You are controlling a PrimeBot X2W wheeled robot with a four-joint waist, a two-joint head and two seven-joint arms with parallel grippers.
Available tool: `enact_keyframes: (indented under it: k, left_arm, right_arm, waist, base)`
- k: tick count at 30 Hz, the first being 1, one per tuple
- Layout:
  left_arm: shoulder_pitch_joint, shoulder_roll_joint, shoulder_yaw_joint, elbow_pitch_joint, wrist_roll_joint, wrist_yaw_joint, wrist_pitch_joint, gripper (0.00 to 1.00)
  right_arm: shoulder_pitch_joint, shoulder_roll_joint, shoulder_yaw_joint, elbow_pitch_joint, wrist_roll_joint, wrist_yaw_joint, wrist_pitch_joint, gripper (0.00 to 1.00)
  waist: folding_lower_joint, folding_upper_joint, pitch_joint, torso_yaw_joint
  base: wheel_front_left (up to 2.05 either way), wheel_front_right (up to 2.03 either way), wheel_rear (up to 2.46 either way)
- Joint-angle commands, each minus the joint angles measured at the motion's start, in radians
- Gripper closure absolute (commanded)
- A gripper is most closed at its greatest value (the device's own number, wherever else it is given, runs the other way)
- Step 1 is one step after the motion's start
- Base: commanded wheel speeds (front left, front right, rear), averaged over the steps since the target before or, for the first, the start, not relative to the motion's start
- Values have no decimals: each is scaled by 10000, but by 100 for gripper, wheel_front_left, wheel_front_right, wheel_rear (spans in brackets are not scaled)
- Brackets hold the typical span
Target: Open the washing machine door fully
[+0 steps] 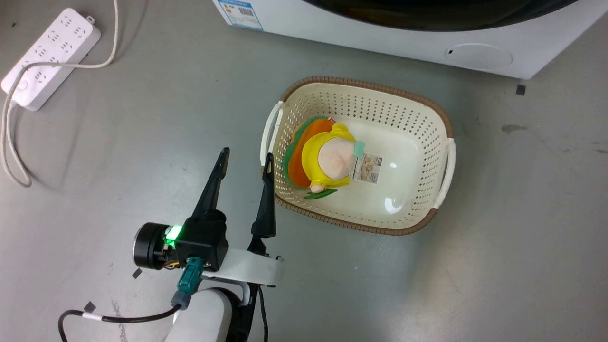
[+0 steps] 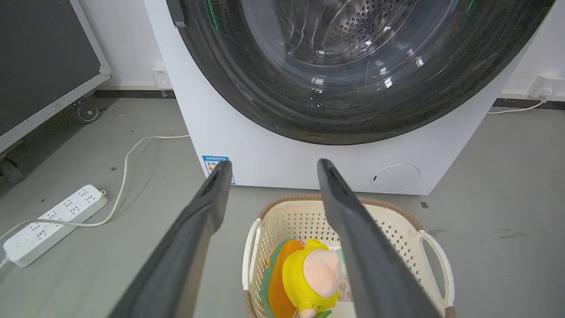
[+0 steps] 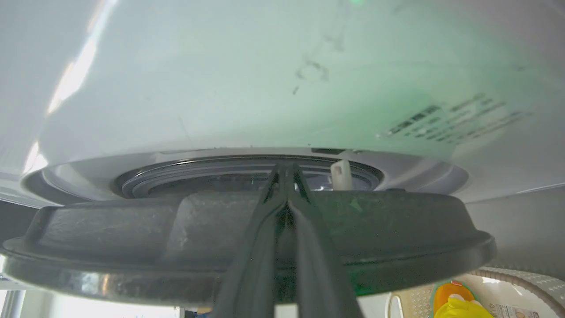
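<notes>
**Q:** What is the biggest thing here?

**A:** The washing machine (image 2: pixel 247 145), a white box on the grey floor at the far side of the scene. Its front faces the near side.

**Q:** And where is its door?

**A:** The washing machine door (image 2: pixel 247 88) sits on that front and is nearly as wide as the machine. It is a glossy black ring around a bulging glass window (image 2: pixel 335 39). Being round, it has no long axis, and its face points toward the near side. From the right wrist view, its dark edge (image 3: pixel 132 229) stands slightly off the white front. The gap shows a grey ring (image 3: pixel 185 172) and a small white latch piece (image 3: pixel 340 174).

**Q:** What lies in front of it?

**A:** A cream perforated basket (image 1: pixel 361 84) with a brown rim, on the floor just near of the machine. Well to the left is a white power strip (image 1: pixel 50 57) with its cord.

**Q:** The grippers?

**A:** The left gripper (image 1: pixel 247 154) hangs just left of the basket, fingers apart and empty, pointing far toward the machine. The right gripper (image 3: pixel 287 170) has its fingers pressed together, lying across the door's edge with the tips in the gap.

**Q:** Anything smaller?

**A:** A yellow and orange plush toy (image 1: pixel 327 159) lies in the basket's left half. Low on the machine's front are a round filter cap (image 1: pixel 479 55) at right and a blue label (image 1: pixel 239 13) at left.
</notes>
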Motion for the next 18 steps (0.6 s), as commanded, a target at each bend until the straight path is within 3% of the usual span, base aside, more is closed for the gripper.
enact_keyframes:
  k: [1,9,13,18]
  left_arm:
    - [-246,16,-93,12,-30,68,-112,0]
    - [-294,17,-211,144,-87,169,-263,0]
    - [-157,18,-183,267,-76,136,-304,0]
    - [200,18,-8,399,-15,32,-304,0]
  right_arm:
    - [-421,64,-157,342,165,13,333,100]
    - [-401,-90,-1081,1174,17,13,1234,100]
    - [550,-85,-2097,1405,-318,14,1225,100]
    - [987,409,-1862,1352,-942,14,2674,100]
  waist:
    - [-1,0,69,46]
    - [-1,0,-227,128]
    - [-1,0,-778,82]
    - [-1,0,-1609,-76]
  base:
    - [0,0,0]
    - [0,0,0]
    - [0,0,0]
    - [0,0,0]
